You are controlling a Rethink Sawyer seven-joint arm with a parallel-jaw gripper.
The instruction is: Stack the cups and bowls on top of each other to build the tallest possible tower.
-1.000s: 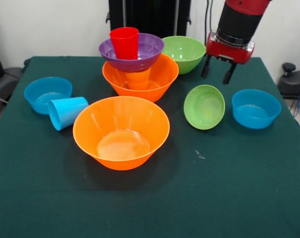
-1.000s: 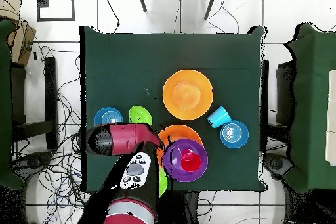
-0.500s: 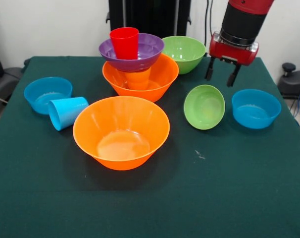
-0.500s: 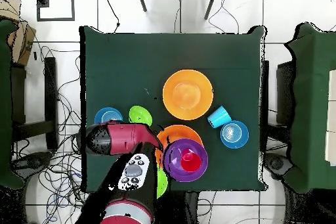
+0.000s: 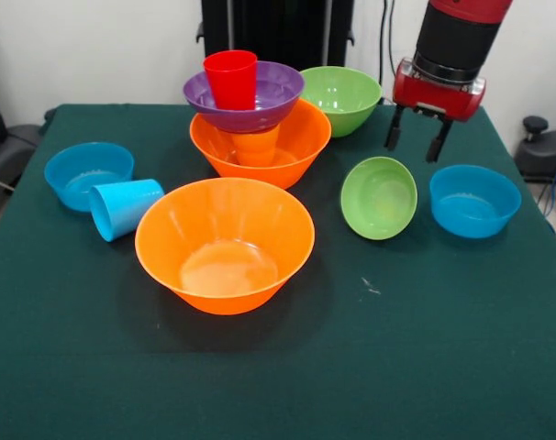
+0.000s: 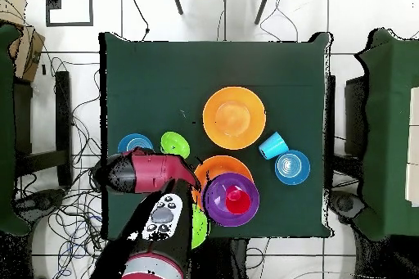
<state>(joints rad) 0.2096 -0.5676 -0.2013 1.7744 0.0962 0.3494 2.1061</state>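
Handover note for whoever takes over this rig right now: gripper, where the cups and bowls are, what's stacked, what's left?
Gripper: open, empty, hovering above the small blue plastic bowl and tilted small green bowl.
Done: the tower, far side: large orange bowl, orange cup, purple bowl, red cup.
Left, loose on the table: second large orange bowl, large green bowl behind the tower, another small blue bowl, light blue cup on its side against it.
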